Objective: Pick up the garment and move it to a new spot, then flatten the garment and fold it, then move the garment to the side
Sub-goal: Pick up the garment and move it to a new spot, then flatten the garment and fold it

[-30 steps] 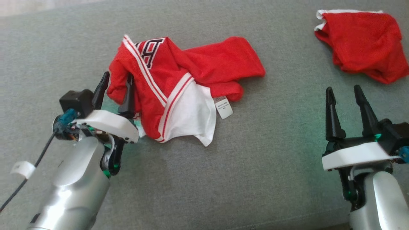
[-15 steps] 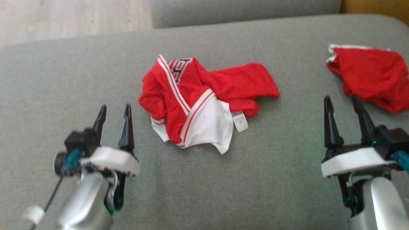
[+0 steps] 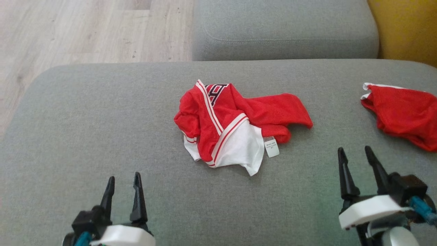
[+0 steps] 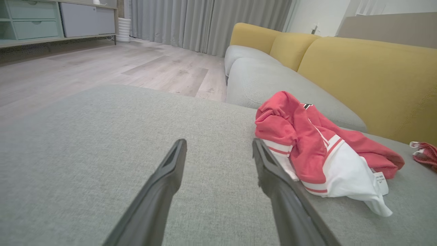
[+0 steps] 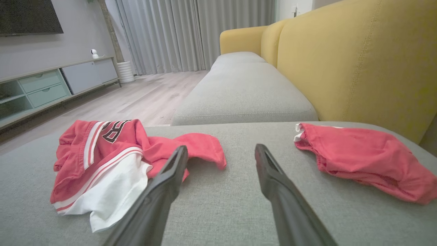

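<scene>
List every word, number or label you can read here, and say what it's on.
On the jersey: black block letters, folded over and cut off; possibly "R", no whole word readable.
On the tag at the jersey's edge: printed lines, too small to read.
On the red cloth to the right: no text showing.

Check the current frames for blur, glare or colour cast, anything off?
Head view: sharp, soft even light, no glare; garment label text too small to read. Left wrist view: wide-angle stretch, left gripper fingers soft up close, red washed pinkish. Right wrist view: same pink cast, right gripper fingers soft.
</scene>
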### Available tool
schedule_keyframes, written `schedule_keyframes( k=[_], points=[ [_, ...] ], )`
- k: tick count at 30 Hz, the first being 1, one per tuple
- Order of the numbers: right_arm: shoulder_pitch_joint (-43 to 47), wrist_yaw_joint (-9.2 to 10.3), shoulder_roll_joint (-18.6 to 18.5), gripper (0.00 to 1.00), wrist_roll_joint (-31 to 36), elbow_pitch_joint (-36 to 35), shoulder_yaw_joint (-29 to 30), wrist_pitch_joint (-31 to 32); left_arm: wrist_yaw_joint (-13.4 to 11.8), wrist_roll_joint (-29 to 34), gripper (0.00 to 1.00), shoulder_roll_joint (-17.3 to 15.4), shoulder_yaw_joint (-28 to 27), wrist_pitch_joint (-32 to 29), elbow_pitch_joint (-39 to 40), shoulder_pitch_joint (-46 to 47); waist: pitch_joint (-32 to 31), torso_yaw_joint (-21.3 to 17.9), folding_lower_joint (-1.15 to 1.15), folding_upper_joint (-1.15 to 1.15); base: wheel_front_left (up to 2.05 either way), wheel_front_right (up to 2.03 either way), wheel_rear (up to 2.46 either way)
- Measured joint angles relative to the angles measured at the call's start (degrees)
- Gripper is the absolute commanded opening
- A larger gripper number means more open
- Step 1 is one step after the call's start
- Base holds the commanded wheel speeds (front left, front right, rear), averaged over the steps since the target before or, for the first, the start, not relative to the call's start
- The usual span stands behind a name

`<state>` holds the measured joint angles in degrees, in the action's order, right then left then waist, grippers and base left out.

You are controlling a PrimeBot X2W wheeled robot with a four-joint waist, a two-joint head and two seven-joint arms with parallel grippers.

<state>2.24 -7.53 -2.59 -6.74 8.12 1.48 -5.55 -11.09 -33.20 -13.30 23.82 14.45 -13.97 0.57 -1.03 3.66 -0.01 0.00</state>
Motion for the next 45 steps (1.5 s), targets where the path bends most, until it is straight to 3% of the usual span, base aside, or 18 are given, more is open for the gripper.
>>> schedule_keyframes(
  k=[7, 37, 45],
  points=[
    [2.1, 0.0, 0.0, 1.0, -1.5, 1.9, -1.2, -0.6, -0.9, 0.1, 1.0, -0.1, 0.7, -1.0, 3.4, -2.2, -0.1, 0.9, 0.01, 0.0, 0.0, 0.0, 0.0],
    [1.8, 0.0, 0.0, 1.0, -1.7, 3.5, -2.2, -1.8, -1.6, 0.4, 1.0, -0.4, 2.6, -2.9, 5.2, -1.9, 1.8, 0.0, 0.02, 0.0, 0.0, 0.0, 0.0],
    [-1.2, 0.0, 0.0, 1.0, -1.5, 2.3, -2.4, -2.1, 1.0, 0.5, 1.0, 0.7, 6.4, -6.3, 4.4, 3.8, 4.4, -2.0, 0.02, 0.0, 0.0, 0.0, 0.0]
  ],
)
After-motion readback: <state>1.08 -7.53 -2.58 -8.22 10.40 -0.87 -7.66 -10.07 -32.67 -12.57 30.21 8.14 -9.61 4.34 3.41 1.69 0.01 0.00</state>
